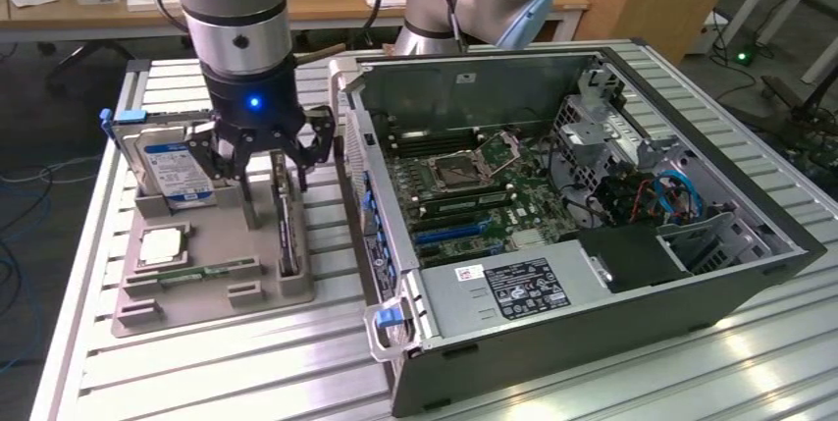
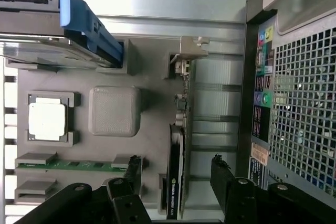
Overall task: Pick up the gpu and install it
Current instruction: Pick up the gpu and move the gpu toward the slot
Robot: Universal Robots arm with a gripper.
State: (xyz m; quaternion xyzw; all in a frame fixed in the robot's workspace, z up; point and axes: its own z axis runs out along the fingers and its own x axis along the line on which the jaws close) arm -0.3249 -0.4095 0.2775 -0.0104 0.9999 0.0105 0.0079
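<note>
Jaws spread wide, nothing held. gpu [image 1: 287, 239] stands on edge in its slot in the tray [image 1: 216, 293], left-centre of the exterior frame, just beside the rear wall of the case [image 1: 629, 328]. Its long axis runs up-down in that frame, roughly parallel to that wall. Arm [image 1: 235, 28] hangs straight over the upper part of the card.

Wrist view: gpu [image 2: 176, 182] is edge-on and sits between the two fingers [image 2: 223, 177]. There's a gap on both sides, so no contact, and it's roughly centred. Bracket [image 2: 191, 51] is at the card's far end, away from the jaws. The closing line crosses the card's thin dimension, which looks to me like the right orientation for a pinch on the two flat faces. Can't tell whether the fingertips are already below the card's top edge.

Drive [image 1: 177, 171] and cpu [image 1: 160, 244] sit in the same tray on the counter [image 1: 196, 372], well clear of the jaws. gpu not yet lifted.
</note>
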